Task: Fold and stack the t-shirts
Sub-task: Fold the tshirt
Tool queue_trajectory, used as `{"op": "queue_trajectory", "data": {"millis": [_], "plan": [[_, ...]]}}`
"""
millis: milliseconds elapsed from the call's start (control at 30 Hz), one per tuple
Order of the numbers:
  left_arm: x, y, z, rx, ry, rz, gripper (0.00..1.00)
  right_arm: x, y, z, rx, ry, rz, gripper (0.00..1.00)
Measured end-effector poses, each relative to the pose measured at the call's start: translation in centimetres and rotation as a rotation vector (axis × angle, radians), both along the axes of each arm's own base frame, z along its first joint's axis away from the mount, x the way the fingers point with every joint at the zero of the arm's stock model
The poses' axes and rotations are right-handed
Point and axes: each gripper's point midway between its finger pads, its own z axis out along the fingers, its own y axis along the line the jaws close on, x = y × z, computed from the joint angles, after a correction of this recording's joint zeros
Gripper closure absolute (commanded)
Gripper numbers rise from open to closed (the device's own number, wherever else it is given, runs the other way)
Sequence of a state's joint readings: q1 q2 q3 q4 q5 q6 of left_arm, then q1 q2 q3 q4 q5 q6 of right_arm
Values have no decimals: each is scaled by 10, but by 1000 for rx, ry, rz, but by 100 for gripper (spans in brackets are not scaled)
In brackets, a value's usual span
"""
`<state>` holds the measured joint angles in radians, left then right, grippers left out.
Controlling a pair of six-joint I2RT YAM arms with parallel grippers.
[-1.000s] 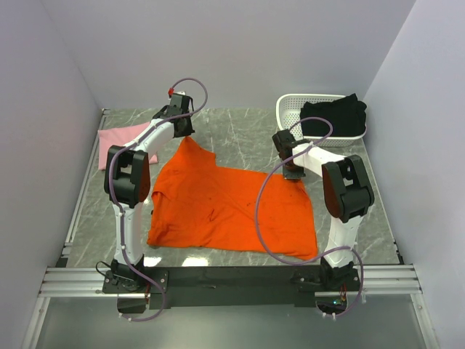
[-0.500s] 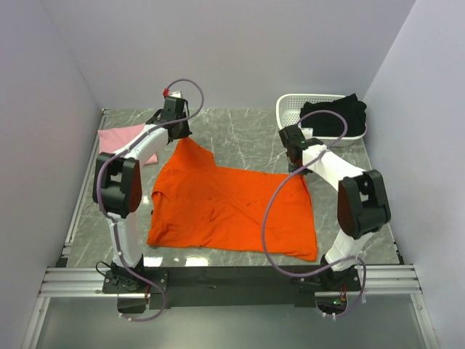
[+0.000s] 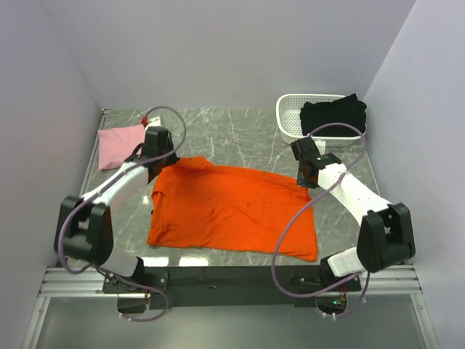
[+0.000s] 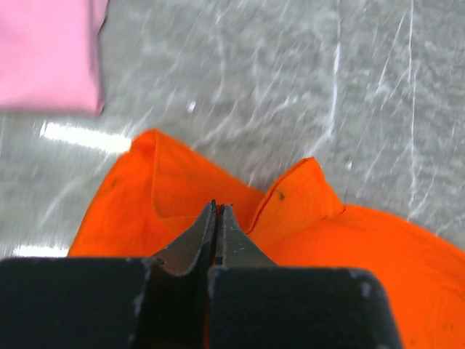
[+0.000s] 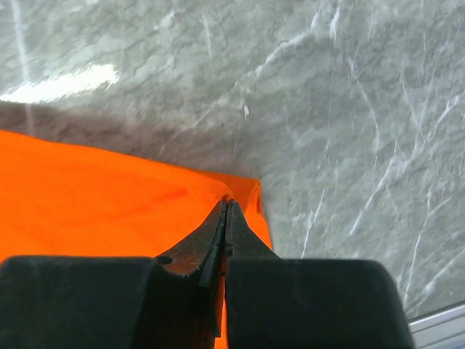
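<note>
Our left gripper (image 4: 216,209) and right gripper (image 5: 227,204) each pinch a far corner of the orange shirt (image 3: 232,211). Having swung apart, they have pulled its far edge straight across the table (image 3: 240,131), so it looks ready to fold.

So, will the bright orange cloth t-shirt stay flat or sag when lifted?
Probably sags: the bright orange cloth t-shirt bunches in soft folds at the left gripper. Likely light: it looks thin at the edge pinched by the right gripper.
</note>
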<state>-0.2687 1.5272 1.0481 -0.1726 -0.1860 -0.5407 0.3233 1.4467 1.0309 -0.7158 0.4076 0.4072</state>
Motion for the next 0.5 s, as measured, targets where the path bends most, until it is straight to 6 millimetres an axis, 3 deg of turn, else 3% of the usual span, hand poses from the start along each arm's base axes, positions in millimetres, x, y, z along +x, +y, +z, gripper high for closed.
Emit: {"op": "queue_trajectory", "data": {"millis": [200,500], "plan": [[-57,18,1,-47,-44,60,100,-15,2,20,58,-59,10,100],[-102,45,22,-94,-168,169,99,-41,1,24,79,-28,34,100]]}}
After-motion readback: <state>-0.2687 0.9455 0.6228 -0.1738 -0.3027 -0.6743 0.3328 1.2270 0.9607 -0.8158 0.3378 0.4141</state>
